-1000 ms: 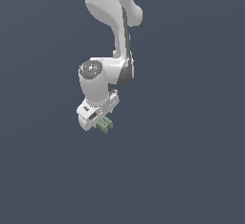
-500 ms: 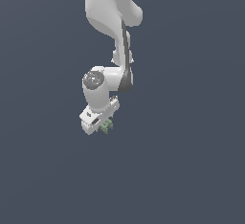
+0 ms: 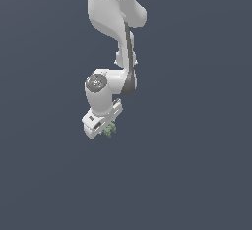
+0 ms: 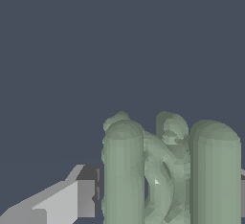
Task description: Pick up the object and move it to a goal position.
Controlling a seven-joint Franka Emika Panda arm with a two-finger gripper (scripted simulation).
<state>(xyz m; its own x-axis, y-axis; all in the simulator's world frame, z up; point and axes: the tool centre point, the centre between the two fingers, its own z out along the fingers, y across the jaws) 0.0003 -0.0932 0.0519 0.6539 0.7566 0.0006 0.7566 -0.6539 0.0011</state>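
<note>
Wrist view shows the object (image 4: 167, 170) filling the lower part of the picture: pale green upright bars side by side, joined by a lumpier crosswise piece between them. One grey and white finger (image 4: 67, 199) stands just clear of the outer bar on one side, and a sliver of a second finger appears at the far edge beside the bar on the other side. The jaws therefore stand open astride the piece, each pad facing an outer bar (a sensible grip, since the parallel bars give flat-ish, opposing faces to squeeze).

From the exterior view, the gripper (image 3: 105, 128) hangs at the end of the white Panda arm (image 3: 110, 8), tilted so that its fingers point down and toward the exterior view's right. The green piece (image 3: 109, 130) sits just under the gripper's lower edge, much smaller than the hand around it. Behind everything lies only a flat dark blue-grey ground; no table edge and no goal marker can be made out.

My reading is that the hand has come down to the piece and the grasp is still to be made, with the tilt of the wrist simply following the arm's reach.
</note>
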